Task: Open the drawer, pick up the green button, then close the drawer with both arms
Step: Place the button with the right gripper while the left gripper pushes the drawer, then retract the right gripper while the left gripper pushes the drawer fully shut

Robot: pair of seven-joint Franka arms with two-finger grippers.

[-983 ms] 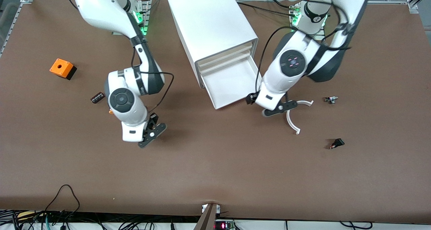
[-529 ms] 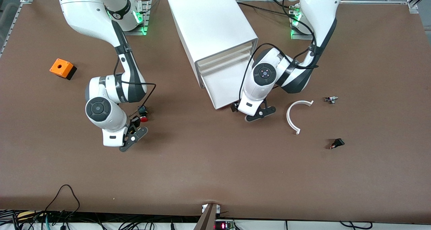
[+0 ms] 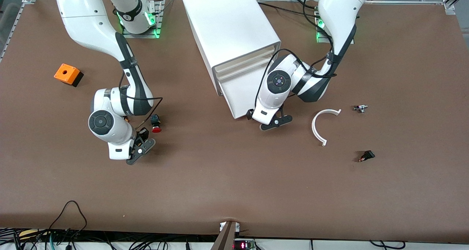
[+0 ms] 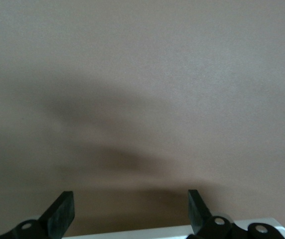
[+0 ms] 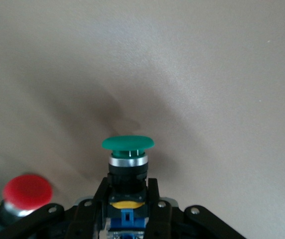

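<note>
The brown table (image 3: 234,184) carries everything. The largest thing on it is the white cabinet (image 3: 231,26), standing between the two arms' bases with its stacked drawer fronts facing the front camera. Its bottom drawer (image 3: 243,92) is pulled out, and the part of its white tray that shows is bare.

The right arm (image 3: 110,92) reaches out from its base to a spot over bare table toward its own end, nearer the front camera than the cabinet. The left arm (image 3: 293,78) bends down beside the open drawer, partly covering the drawer's corner.

The left gripper (image 3: 273,122) hangs low just at the front corner of the drawer; in the left wrist view its fingers (image 4: 60,211) stand wide apart with nothing between them, and a strip of white edge shows under them.

The right gripper (image 3: 141,151) is clamped on the green button (image 5: 127,149): the wrist view shows its fingers pressed against the black body with the round green cap standing clear above them. In the front view the button is hidden under the gripper.

A white curved piece (image 3: 333,112) lies on the table toward the left arm's end, near the left gripper but apart from it. An orange box (image 3: 67,74) with a hole in its top sits toward the right arm's end. A red-capped button (image 3: 155,123) lies just beside the right gripper. Two small dark parts (image 3: 366,155) and (image 3: 361,108) lie well apart from the drawer, toward the left arm's end.
</note>
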